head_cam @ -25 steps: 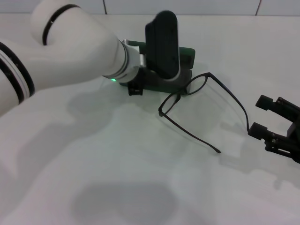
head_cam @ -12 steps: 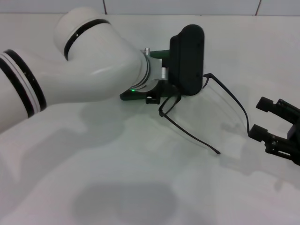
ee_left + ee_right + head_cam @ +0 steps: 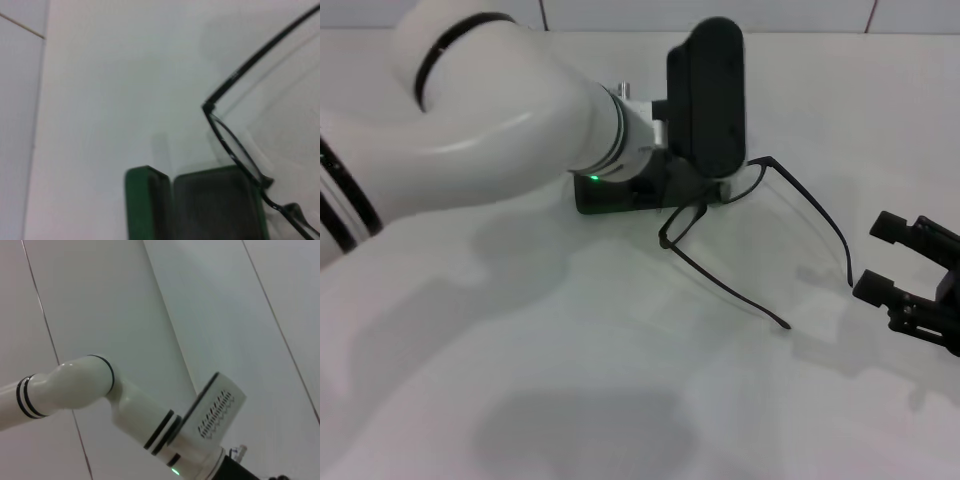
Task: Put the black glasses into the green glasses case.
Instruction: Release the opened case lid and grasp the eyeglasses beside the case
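Left gripper (image 3: 705,190) is at the dark green hard clamshell case (image 3: 610,195), its fingers hidden, so their state cannot be told. Thin black wire-framed glasses (image 3: 735,190) lie unfolded just beside the case, lenses nearest it, temples running toward the right gripper (image 3: 892,262), which is spread and empty. Left arm judged nearer.

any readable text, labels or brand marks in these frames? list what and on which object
None readable.
Black glasses: a faint mark on the temple arm in the left wrist view, too blurred to read.
Green glasses case: no lettering shows on the visible part.
Left arm wrist unit: a dotted pattern in the right wrist view, not text.
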